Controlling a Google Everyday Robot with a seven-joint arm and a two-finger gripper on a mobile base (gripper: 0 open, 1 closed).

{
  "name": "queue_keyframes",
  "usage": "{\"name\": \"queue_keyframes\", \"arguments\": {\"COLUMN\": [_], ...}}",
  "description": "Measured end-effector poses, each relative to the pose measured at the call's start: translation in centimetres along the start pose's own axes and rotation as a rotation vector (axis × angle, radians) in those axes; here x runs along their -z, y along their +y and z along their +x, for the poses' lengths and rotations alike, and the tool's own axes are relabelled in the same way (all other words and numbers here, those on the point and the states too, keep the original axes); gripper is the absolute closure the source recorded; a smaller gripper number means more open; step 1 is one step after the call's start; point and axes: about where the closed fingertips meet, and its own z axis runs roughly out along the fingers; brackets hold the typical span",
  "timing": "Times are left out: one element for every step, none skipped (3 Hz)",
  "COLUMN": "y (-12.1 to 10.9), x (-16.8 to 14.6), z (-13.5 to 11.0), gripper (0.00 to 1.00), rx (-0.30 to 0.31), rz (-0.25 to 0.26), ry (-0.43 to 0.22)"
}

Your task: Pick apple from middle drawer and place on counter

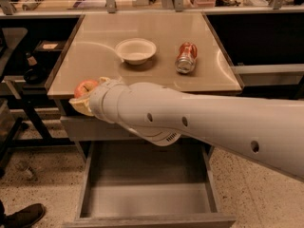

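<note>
The red-orange apple (85,87) sits in my gripper (86,95), whose pale fingers (81,107) wrap around it. The gripper holds it at the front left corner of the beige counter (95,63), about level with the counter's edge. My white arm (199,127) reaches in from the right across the cabinet front. The middle drawer (147,201) stands pulled open below, with a bare grey floor.
A white bowl (136,50) and a red-and-silver soda can (185,57) lying on its side rest on the counter. Dark shelving stands left and right of the cabinet. A shoe (23,216) shows at the bottom left on the speckled floor.
</note>
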Motion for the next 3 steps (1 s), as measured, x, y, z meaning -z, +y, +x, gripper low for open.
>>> {"name": "queue_keyframes", "arguments": {"y": [-0.2, -1.6, -3.7], "x": [0.0, -0.9, -2.7], "z": [-0.7, -2.3, -3.7], "gripper": [1.0, 1.0, 1.0], "rx": [0.007, 0.002, -0.003], "rz": [0.002, -0.006, -0.023], "ry": [-0.012, -0.036, -0.053]}}
